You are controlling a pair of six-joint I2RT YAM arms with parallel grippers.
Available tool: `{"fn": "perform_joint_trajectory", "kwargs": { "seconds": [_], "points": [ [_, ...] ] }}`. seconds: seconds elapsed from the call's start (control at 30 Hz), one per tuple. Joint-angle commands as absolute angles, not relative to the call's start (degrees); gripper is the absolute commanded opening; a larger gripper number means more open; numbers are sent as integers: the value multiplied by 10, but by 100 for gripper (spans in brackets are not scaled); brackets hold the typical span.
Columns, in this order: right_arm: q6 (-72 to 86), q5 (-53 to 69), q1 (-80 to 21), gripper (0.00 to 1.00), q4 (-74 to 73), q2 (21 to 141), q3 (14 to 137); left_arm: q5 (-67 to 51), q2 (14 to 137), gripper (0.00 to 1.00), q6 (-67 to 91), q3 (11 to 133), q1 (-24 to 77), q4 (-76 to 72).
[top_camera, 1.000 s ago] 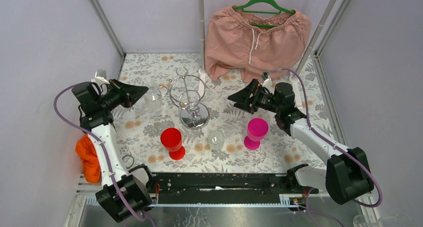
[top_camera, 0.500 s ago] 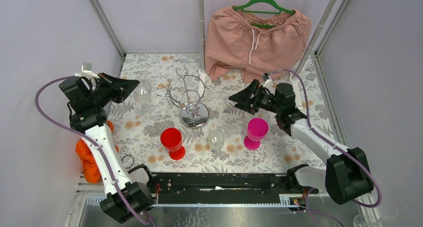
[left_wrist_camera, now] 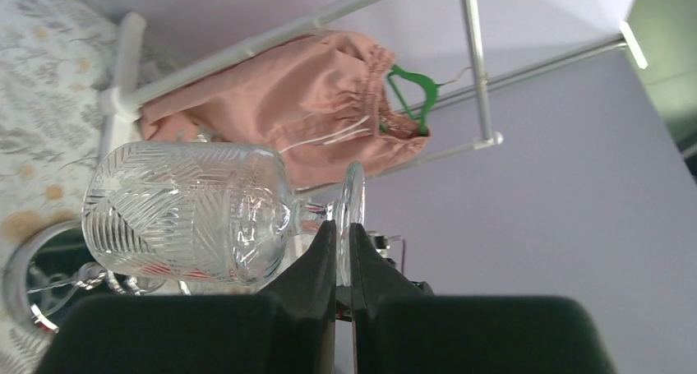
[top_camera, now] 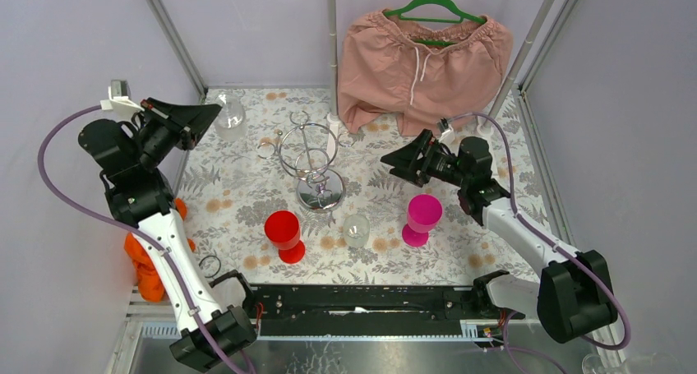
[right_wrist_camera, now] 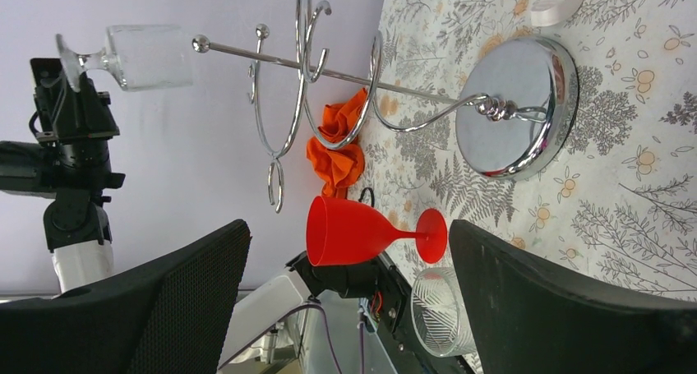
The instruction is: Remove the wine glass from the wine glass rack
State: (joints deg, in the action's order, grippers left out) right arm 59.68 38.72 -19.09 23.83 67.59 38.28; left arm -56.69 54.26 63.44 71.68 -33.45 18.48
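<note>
My left gripper (top_camera: 215,112) is shut on the foot of a clear cut wine glass (top_camera: 231,111) and holds it in the air at the back left, bowl pointing away from the fingers. In the left wrist view the fingers (left_wrist_camera: 325,251) pinch the foot's edge, with the bowl (left_wrist_camera: 189,218) to the left. The glass is clear of the chrome wine glass rack (top_camera: 311,156), which stands mid-table on its round mirror base (right_wrist_camera: 518,107) with bare hooks. My right gripper (top_camera: 393,162) is open and empty, to the right of the rack and facing it.
A red goblet (top_camera: 283,233), a clear tumbler (top_camera: 356,228) and a magenta goblet (top_camera: 422,216) stand in front of the rack. Pink shorts (top_camera: 423,57) hang on a green hanger at the back. An orange cloth (top_camera: 144,259) lies at the left edge.
My left arm has carried the wine glass up and toward the back left, farther from the rack. The right arm has barely moved.
</note>
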Motion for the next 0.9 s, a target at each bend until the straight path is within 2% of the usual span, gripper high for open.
{"fn": "perform_joint_trajectory", "kwargs": {
  "seconds": [0.0, 0.2, 0.5, 0.73, 0.87],
  "points": [
    [593, 402, -176, 100, 244, 653, 387, -603, 527, 0, 773, 704, -336, -35],
    [581, 405, -150, 100, 211, 634, 414, -586, 534, 0, 893, 695, -300, -183],
    [562, 412, -115, 100, 157, 615, 468, -421, 625, 0, 763, 787, -8, -86],
    [558, 424, -52, 100, 132, 585, 483, -394, 733, 0, 797, 792, 120, -236],
    [613, 460, -6, 100, 196, 581, 458, -380, 802, 0, 784, 821, 197, -262]
  ]
}}
